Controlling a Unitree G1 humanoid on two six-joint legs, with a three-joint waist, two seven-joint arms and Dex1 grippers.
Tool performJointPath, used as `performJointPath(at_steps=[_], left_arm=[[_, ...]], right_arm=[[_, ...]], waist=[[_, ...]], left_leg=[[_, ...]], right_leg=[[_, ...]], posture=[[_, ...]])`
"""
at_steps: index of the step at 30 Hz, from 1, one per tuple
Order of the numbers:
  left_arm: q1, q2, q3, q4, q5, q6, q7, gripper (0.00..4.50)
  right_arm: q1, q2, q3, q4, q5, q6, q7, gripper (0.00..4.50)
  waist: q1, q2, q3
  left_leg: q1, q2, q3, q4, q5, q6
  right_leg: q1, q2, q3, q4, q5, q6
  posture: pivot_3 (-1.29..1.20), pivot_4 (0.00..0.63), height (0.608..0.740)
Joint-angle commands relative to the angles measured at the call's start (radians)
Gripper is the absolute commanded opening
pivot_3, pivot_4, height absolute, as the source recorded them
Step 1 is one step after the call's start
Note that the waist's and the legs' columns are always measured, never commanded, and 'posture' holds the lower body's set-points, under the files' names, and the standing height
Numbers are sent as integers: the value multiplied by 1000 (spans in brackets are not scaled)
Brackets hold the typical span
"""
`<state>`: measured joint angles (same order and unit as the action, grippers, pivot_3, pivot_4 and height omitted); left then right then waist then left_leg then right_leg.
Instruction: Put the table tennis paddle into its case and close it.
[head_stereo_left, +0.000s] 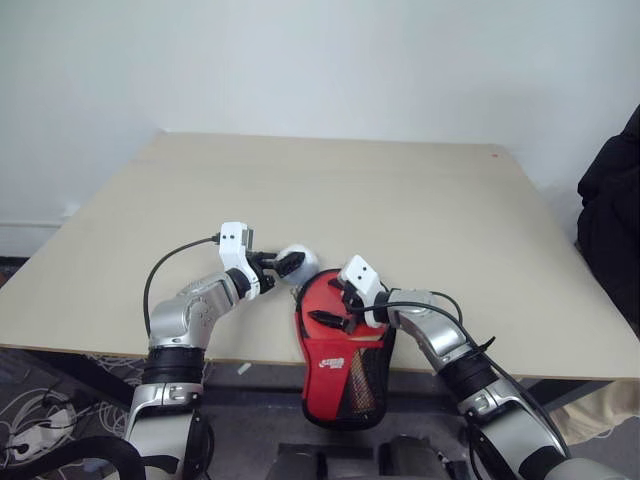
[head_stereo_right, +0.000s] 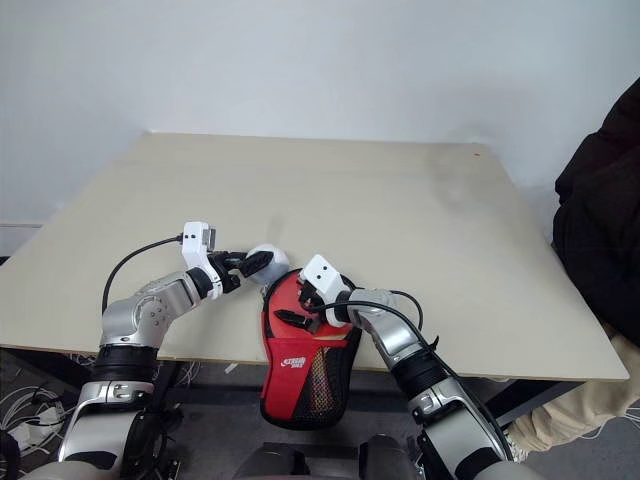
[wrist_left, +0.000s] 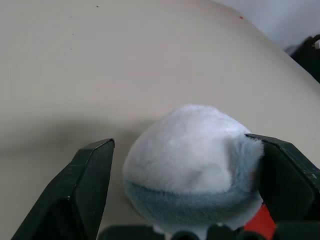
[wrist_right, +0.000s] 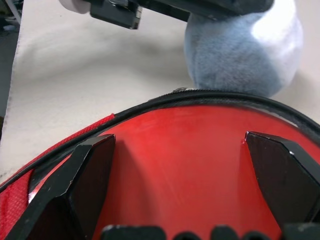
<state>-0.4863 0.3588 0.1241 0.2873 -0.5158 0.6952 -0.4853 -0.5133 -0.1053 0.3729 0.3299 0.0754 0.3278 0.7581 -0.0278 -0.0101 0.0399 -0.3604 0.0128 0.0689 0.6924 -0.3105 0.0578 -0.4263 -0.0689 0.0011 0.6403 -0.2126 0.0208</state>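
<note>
Lying at the near edge of the worktop (head_stereo_left: 420, 200), the case (head_stereo_left: 343, 360) runs lengthwise toward the robot, its narrow end hanging off the edge. The right gripper (head_stereo_left: 330, 305) hovers over its round end with jaws wide and empty, red surface between them. The left gripper (head_stereo_left: 283, 264) straddles the charm (wrist_left: 192, 165), jaws wide; one finger seems to touch the fur. The paddle is probably inside.
</note>
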Motion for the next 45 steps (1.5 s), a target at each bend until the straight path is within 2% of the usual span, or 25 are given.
performJointPath(at_steps=[1, 2, 5, 15, 20, 22, 35, 45], left_arm=[[-15, -4, -16, -5, 25, 12, -6, 4354], [-14, -6, -21, -6, 28, 18, -8, 4354], [-11, -11, -24, -3, 32, 30, -10, 3853], [-13, -39, -9, 3, 38, 43, 8, 1503], [-13, -51, 3, 1, 42, 44, 23, 691], [-17, -55, 10, 1, 46, 38, 33, 537], [-158, -76, 195, 125, 40, -113, 231, 537], [-216, -118, 167, 222, 65, -180, 251, 537]], right_arm=[[8, 0, 3, -39, -2, 16, 6, 4500], [10, 0, 4, -43, -3, 18, 6, 4500], [14, 0, 4, -50, -4, 24, 5, 4500], [18, -2, 3, -58, -3, 38, 3, 4500], [20, -2, 2, -63, -2, 44, 3, 4500], [20, -3, 3, -63, -3, 46, 4, 4500], [28, -6, 12, -71, -4, 49, 8, 4500], [40, -10, 23, -84, -8, 57, 14, 4500]], waist=[[0, 0, 0], [0, 0, 0], [0, 0, 0], [0, 0, 0], [0, -1, -1], [1, -1, -1], [0, -1, -1], [0, -1, -1]], left_leg=[[0, 0, 0, 0, 0, 0], [0, 0, 0, 0, 0, 0], [0, 0, 0, 0, 0, 0], [0, 2, 0, 0, 0, 0], [0, 2, 0, 0, 0, 1], [0, 2, 0, 0, 0, 1], [0, 2, -1, 1, -1, 4], [0, 1, -1, 1, 1, 1]], right_leg=[[0, 0, 0, 0, 0, 0], [0, 0, 0, 0, 0, 0], [0, 0, 0, 0, 0, 0], [0, 0, 0, 0, 0, 0], [0, -1, 0, 0, 0, 0], [0, -1, 0, 0, 0, 0], [0, 0, -1, 1, 1, -1], [0, 0, -1, 1, 2, -2]], posture=[[0, 0, 740], [0, 0, 740], [0, 0, 740], [0, 0, 740], [0, 0, 740], [0, 0, 740], [0, 0, 740], [0, 0, 740]])
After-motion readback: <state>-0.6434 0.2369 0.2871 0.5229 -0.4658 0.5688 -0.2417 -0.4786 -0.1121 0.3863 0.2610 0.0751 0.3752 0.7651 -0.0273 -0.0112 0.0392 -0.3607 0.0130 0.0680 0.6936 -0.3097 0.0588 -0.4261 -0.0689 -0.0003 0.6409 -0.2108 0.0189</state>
